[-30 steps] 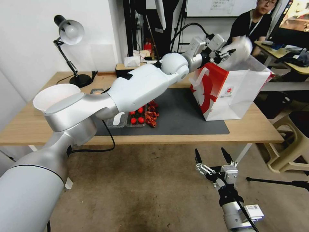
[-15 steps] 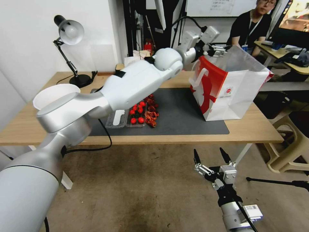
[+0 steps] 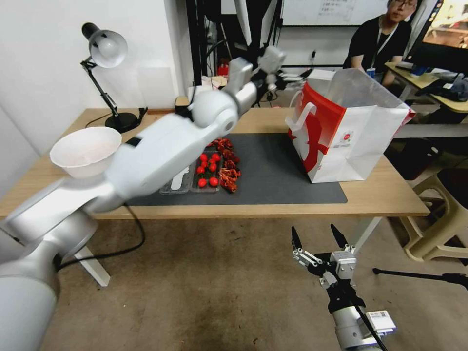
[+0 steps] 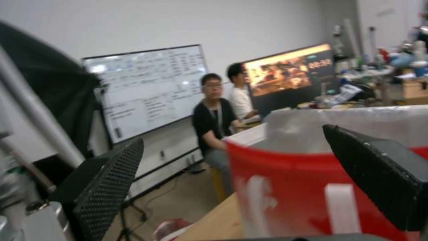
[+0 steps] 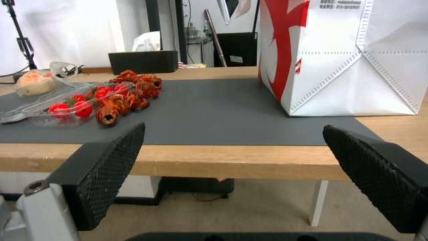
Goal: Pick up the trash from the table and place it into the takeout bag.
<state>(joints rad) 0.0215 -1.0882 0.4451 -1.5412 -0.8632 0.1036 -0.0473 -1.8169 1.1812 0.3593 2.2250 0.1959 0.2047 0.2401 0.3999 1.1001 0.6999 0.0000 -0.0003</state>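
Light wood forms the long table, which stands on white legs against a white wall and carries a dark grey mat; the takeout bag, white with a red side panel and white loop handles, stands upright on the right end of that mat, its mouth open upward; the left gripper hangs in the air just to the left of the bag's top rim, at about the height of the bag's mouth, and the left wrist view shows its two black fingers spread wide with nothing between them, the red panel of the bag close in front; well to the left of the bag, on the mat, lies the remaining trash (a clear plastic tray with small red round pieces and a heap of crumpled reddish-brown scraps beside it), seen also from the right wrist; farther left of the bag, near the table's left end, sits a white bowl, and behind it a desk lamp; the right gripper waits low in front of the table, below the bag and over the floor, its fingers apart and holding nothing.
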